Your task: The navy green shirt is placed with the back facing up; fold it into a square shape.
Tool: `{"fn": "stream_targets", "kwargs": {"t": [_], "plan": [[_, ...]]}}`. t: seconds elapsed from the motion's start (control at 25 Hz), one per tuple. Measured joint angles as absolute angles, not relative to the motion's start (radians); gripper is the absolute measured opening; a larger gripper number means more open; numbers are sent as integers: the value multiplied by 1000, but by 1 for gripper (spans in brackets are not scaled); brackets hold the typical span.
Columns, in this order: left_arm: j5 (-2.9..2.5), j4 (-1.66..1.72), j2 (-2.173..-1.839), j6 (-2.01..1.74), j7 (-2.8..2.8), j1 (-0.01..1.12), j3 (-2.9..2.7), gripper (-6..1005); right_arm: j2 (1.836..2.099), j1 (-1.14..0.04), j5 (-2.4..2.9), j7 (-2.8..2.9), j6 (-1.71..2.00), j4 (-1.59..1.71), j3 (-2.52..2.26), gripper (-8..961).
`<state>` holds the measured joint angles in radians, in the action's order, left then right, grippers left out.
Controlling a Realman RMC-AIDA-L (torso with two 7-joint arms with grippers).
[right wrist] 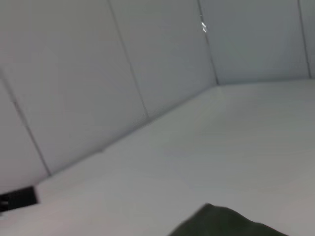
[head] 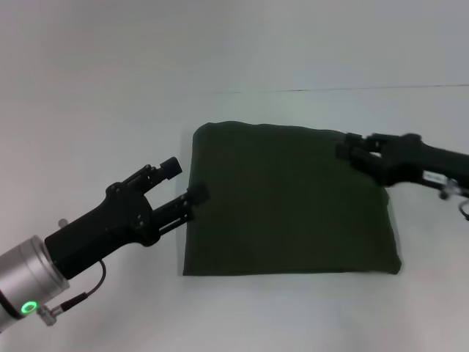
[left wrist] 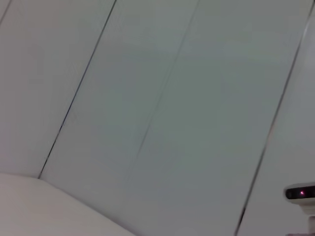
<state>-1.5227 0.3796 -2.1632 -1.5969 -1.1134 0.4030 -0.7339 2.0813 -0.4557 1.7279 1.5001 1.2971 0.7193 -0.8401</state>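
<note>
The navy green shirt (head: 289, 202) lies on the white table (head: 110, 125) in the head view, folded into a roughly square block. My left gripper (head: 185, 181) is open and empty, and hovers at the shirt's left edge with its fingers pointing at the cloth. My right gripper (head: 347, 145) is over the shirt's far right corner. A corner of the shirt (right wrist: 231, 223) shows in the right wrist view. The left wrist view shows mostly wall panels.
The white table runs around the shirt on all sides, up to a pale wall (head: 234, 44) at the back. A small device with a red light (left wrist: 301, 193) shows in the left wrist view.
</note>
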Motion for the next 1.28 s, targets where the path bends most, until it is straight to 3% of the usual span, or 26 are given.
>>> {"fn": "stream_targets", "kwargs": {"t": [0.24, 0.44, 0.84, 1.08, 1.28], "plan": [[-1524, 380, -2162, -1651, -1099, 384, -736, 794, 2081, -390, 1725, 1375, 1554, 686, -718, 324], [-1546, 387, -2160, -1714, -1083, 377, -738, 793, 2072, -358, 1725, 1306, 1673, 630, -688, 572], [-1587, 439, -2155, -1847, -992, 364, -736, 791, 2070, -320, 1732, 1252, 1827, 612, -657, 934], [-1694, 510, -2152, -1822, -1002, 363, -729, 790, 2046, -318, 1763, 1257, 1831, 611, -646, 934], [-1774, 580, -2138, -1786, -1058, 361, -721, 789, 2009, -324, 1786, 1300, 1843, 628, -648, 935]]}}
